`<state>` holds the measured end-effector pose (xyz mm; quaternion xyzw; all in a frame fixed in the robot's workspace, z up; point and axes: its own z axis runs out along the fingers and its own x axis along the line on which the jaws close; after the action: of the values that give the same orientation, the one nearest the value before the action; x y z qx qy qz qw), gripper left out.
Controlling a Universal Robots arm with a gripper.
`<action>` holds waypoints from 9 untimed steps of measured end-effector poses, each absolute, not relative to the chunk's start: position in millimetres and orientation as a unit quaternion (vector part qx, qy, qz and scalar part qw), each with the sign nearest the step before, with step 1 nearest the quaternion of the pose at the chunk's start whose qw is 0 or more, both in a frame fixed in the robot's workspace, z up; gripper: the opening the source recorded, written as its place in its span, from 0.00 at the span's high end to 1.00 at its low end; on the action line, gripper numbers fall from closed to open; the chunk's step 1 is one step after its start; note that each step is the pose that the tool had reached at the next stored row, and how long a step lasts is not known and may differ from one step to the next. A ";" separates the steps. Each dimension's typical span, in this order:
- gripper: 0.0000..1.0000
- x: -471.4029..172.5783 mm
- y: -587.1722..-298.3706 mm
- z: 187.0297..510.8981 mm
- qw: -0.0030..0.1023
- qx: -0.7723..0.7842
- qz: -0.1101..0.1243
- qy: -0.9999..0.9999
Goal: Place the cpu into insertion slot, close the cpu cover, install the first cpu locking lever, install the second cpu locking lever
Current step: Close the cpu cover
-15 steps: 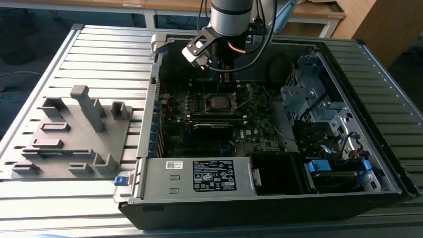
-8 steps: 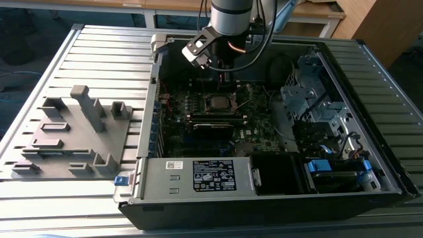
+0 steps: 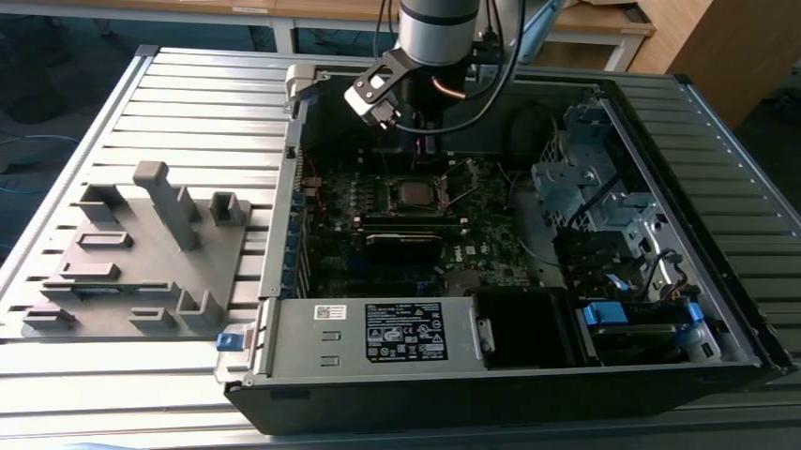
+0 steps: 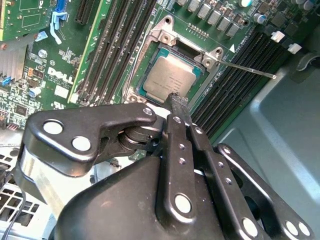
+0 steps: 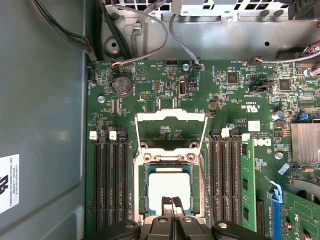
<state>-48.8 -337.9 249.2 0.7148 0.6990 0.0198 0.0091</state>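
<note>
Now the cpu (image 5: 167,184) lies flat, face-up, in the insertion slot (image 5: 201,187).

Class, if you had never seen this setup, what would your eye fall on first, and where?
First the open computer case on the slatted table, with the robot arm reaching into it from above. In the first wrist view the silvery cpu lies in the insertion slot, the gripper at its edge, and the cpu cover stands open.
</note>
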 end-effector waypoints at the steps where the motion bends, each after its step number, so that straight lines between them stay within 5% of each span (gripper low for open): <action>1: 0.89 -48.8 -337.9 249.5 0.009 0.715 0.020 0.699; 9: 0.89 -48.9 -337.9 253.1 0.009 0.715 0.020 0.699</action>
<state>-48.9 -337.9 253.1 0.7148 0.6990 0.0199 0.0090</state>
